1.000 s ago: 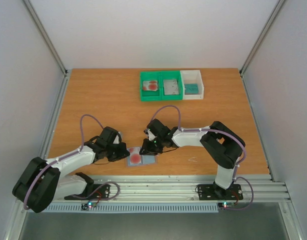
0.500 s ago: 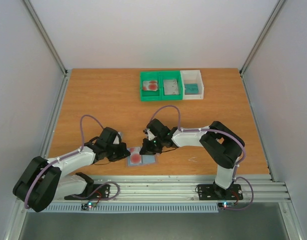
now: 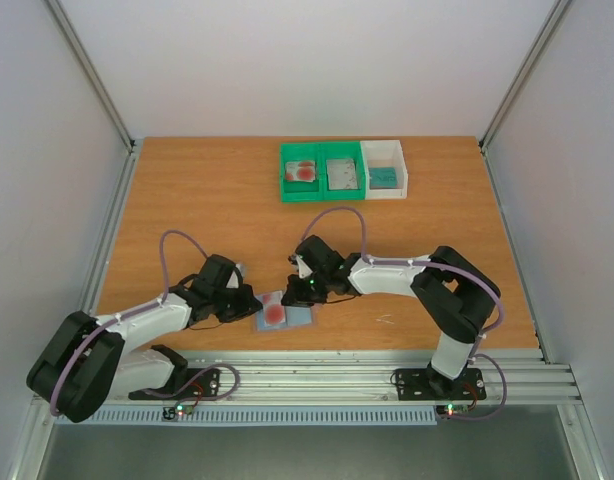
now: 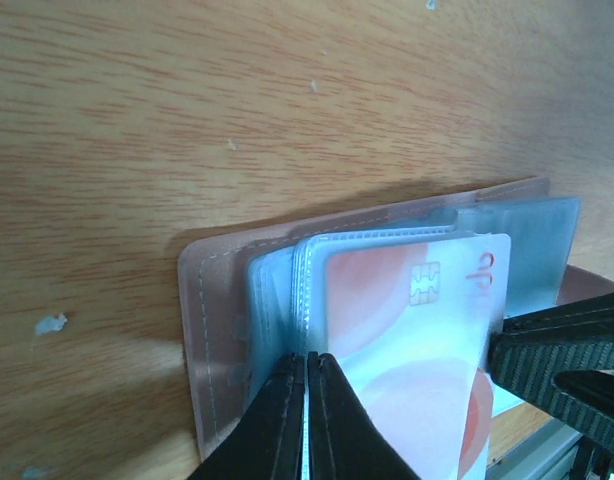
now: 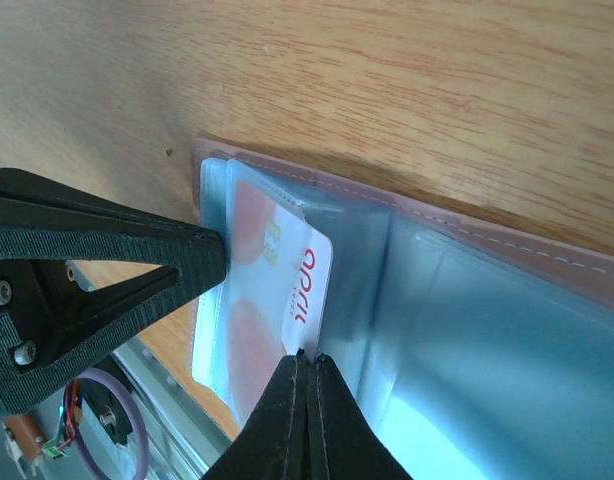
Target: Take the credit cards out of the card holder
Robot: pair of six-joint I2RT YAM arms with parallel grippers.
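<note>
The card holder (image 3: 299, 318), a credit card (image 3: 272, 314) in it, lies near the counter's (image 3: 187, 200) front edge between the left gripper (image 3: 249, 306) and right gripper (image 3: 305, 293); compartment trays (image 3: 343, 170) stand well behind.

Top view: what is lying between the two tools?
The open card holder, with a red-blotched card in it, lies between the left tool and right tool, seen from the top view.

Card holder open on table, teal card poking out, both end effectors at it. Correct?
Not teal: the card is white with red blotches, per the left wrist view. The card holder is open, left end effector and right end effector both at it.
</note>
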